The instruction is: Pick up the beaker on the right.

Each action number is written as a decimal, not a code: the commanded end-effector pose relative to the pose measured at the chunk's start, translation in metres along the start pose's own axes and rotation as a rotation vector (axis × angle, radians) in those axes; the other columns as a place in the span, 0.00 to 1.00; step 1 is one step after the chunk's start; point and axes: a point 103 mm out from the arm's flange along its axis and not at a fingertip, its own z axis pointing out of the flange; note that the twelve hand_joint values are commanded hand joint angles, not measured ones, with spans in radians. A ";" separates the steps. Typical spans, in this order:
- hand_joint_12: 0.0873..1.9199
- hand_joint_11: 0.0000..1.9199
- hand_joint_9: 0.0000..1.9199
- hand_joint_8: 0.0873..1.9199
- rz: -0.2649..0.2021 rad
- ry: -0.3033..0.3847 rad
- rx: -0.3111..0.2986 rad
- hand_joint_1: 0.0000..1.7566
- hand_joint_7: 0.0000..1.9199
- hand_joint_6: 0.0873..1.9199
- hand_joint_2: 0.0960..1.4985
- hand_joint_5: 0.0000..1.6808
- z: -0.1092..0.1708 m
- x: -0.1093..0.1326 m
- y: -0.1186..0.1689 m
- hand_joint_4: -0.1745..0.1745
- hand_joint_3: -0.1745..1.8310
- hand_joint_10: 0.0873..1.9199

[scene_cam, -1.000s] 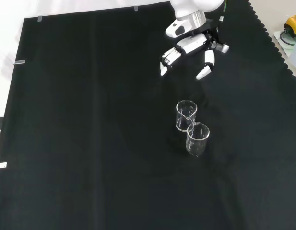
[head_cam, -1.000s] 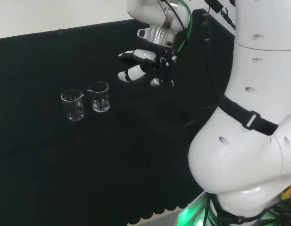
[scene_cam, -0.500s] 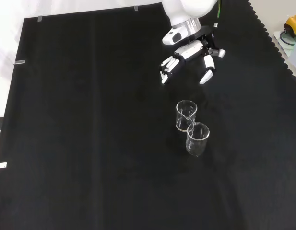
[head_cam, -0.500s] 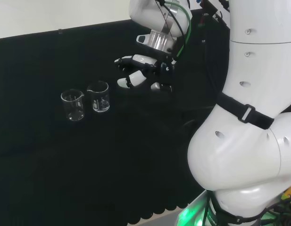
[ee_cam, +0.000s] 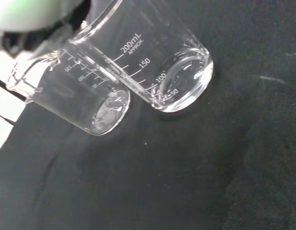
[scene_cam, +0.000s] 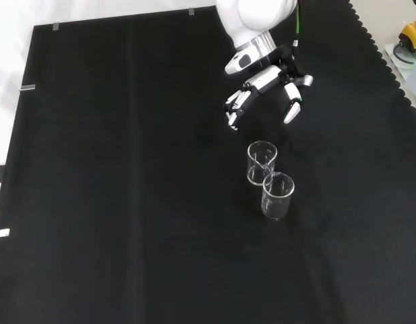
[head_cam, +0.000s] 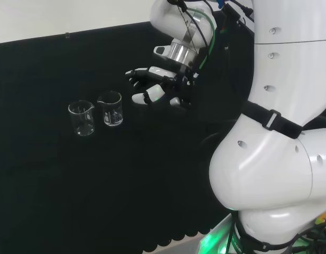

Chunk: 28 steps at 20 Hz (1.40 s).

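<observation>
Two clear glass beakers stand upright and empty, close together on the black cloth. In the head view one beaker is on the right and the other beaker on the left. In the front view the first is the farther one and the second the nearer. The wrist view has both, one beaker in front of the other beaker. The hand hovers open, fingers spread and relaxed, just right of the right beaker in the head view. In the front view the hand hangs above the farther beaker, holding nothing.
The arm's big white links take up the head view's right side. The cloth's scalloped edge runs down the front view's right, with small coloured items beyond it. Bare black cloth lies left of the beakers.
The hand has moved closer to the beakers, leftward and lower in the head view, downward in the front view. Its fingers remain spread. The beakers have not moved.
</observation>
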 end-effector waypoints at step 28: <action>0.61 0.00 0.20 0.29 -0.128 0.213 0.029 0.53 0.15 0.00 0.13 0.27 0.035 0.001 0.027 0.36 0.64 0.28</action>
